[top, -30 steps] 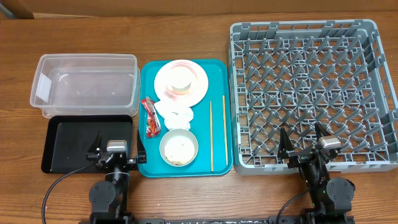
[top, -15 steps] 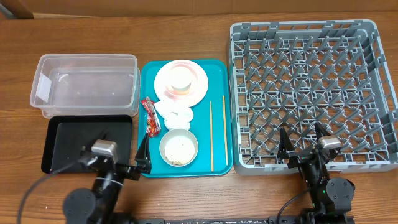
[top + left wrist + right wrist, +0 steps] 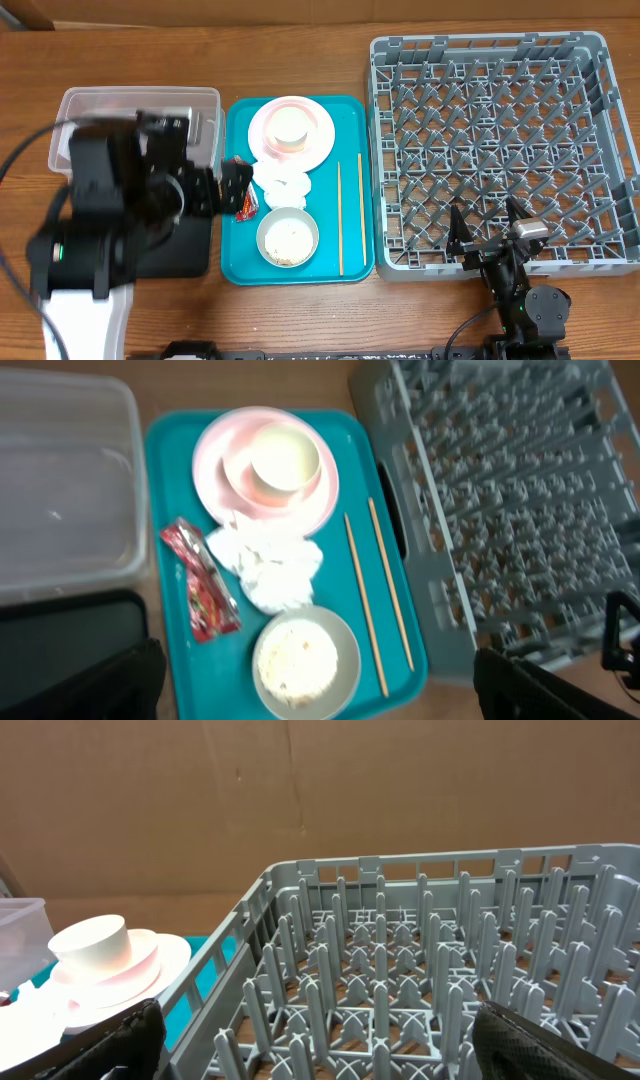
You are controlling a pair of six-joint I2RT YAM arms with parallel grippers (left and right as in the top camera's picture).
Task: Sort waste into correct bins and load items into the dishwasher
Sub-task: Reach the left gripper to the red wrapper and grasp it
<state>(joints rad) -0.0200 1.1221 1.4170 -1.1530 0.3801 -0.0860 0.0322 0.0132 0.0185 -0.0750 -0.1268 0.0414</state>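
1. Left gripper [image 3: 232, 190]: risen from its rest at the near table edge a second ago and swung far and rightward; now blurred above the shallow black rectangular tray [image 3: 60, 650], at the left rim of the teal serving tray [image 3: 355, 460].
2. Fingers spread wide, one at each lower corner of the wrist view; nothing held or touched.
3. Below the wrist camera: small red snack wrapper [image 3: 200, 592] on the teal tray's left side, with crumpled white tissue [image 3: 268, 565] just beside it on the right.
4. Nearer on that tray: white round bowl [image 3: 305, 660] holding whitish rice-like scraps [image 3: 298, 658].
5. Farther: small cream cup [image 3: 283, 457] atop pale pink round dishes [image 3: 265, 500].
6. To the right: pair of thin wooden chopsticks [image 3: 378, 595], lying near-to-far.
7. Left of the teal tray: clear rectangular plastic tub [image 3: 60, 480], far of the black tray.
8. Right gripper [image 3: 482, 210]: unmoved, fingers apart, empty, at the near edge of the large square grey plastic dish rack [image 3: 510, 490].
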